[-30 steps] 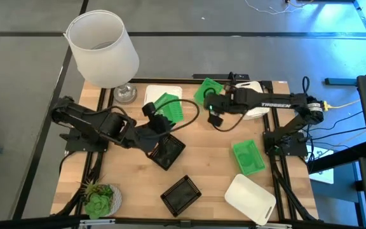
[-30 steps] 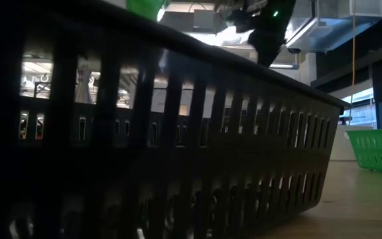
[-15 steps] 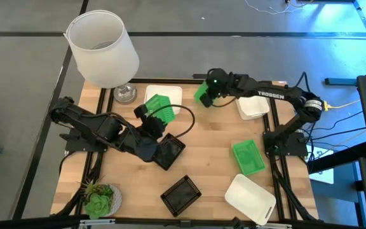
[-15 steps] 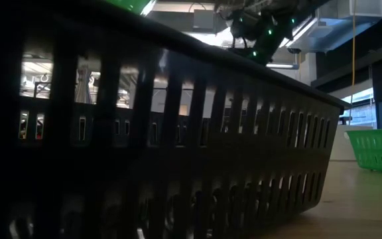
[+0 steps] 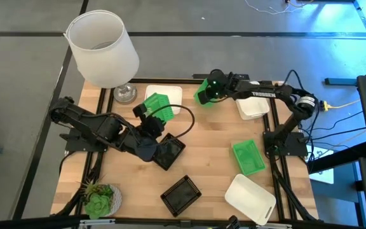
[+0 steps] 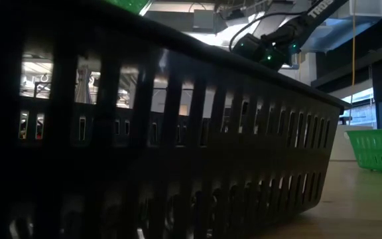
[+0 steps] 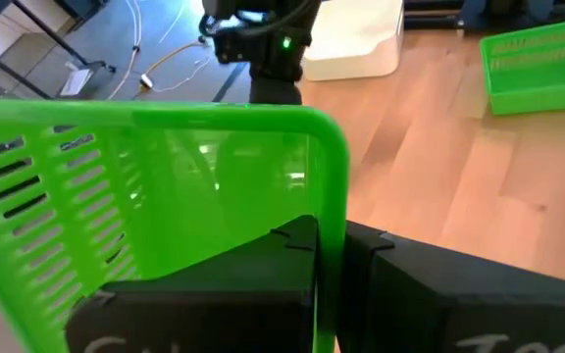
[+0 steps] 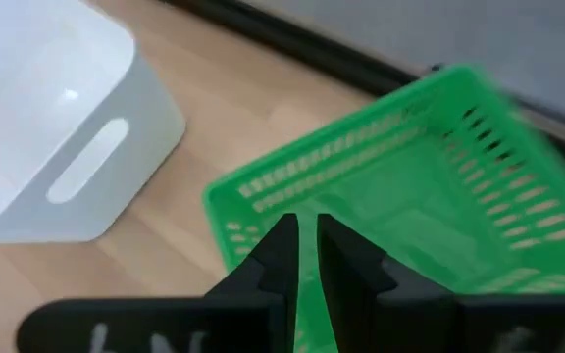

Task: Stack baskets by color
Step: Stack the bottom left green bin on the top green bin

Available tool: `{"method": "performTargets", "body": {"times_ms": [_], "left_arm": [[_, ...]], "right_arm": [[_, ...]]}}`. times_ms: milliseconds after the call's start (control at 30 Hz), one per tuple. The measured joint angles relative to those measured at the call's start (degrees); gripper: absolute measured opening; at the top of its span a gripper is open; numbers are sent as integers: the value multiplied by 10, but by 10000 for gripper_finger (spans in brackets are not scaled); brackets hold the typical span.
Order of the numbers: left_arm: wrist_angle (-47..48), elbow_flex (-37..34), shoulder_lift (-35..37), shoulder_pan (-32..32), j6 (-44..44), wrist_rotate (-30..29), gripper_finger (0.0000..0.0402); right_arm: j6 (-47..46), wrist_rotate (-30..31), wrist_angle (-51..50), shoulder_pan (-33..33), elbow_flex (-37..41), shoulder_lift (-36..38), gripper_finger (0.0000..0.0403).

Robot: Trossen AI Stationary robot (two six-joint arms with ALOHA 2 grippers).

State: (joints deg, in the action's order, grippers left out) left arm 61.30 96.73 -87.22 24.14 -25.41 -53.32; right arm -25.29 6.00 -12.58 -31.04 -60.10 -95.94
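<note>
My left gripper [image 5: 151,114] is shut on a green basket [image 5: 159,104] held tilted over a white basket [image 5: 168,94] at the far middle of the table. My right gripper [image 5: 210,89] is nearly shut and empty above a second green basket [image 5: 202,95] near the far edge, beside another white basket [image 5: 254,105]. A third green basket [image 5: 247,157] and a third white basket [image 5: 251,198] lie flat at the near right. Two black baskets [image 5: 169,151] [image 5: 181,194] rest on their bottoms at the middle and near edge. My left gripper pinches one side wall [image 7: 328,235] of the green basket near a rounded corner, one finger [image 7: 253,284] inside and one [image 7: 420,284] outside. The basket is lifted clear and stands tilted above the fingers. My right gripper's fingers are together over this green basket, with no wall between them, coming slanting from above. Whether this basket rests on the table I cannot tell.
A large white lampshade [image 5: 102,48] stands at the far left corner and a small potted plant [image 5: 99,198] at the near left. In the low view the near black basket [image 6: 178,133] fills most of the picture. Bare wood lies between the black baskets and the green one at the right.
My right gripper has swung toward the table's far edge and come down over a green basket, rolling at the wrist. My left gripper has turned a little, and its green basket has swung slightly toward the left.
</note>
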Motion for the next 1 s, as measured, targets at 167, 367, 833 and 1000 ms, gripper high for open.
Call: {"method": "performTargets", "body": {"times_ms": [167, 367, 833, 1000], "left_arm": [[1, 0, 0, 0, 0, 2, 0], [1, 0, 0, 0, 0, 3, 0], [1, 0, 0, 0, 0, 5, 0], [1, 0, 0, 0, -4, 17, 0]], "right_arm": [[-10, -13, -1, 2, -1, -36, 43], [-29, -51, -1, 3, -1, -65, 43], [-12, -151, -55, 68, -1, -66, 43], [-10, -181, -77, 106, -1, -66, 43]]}}
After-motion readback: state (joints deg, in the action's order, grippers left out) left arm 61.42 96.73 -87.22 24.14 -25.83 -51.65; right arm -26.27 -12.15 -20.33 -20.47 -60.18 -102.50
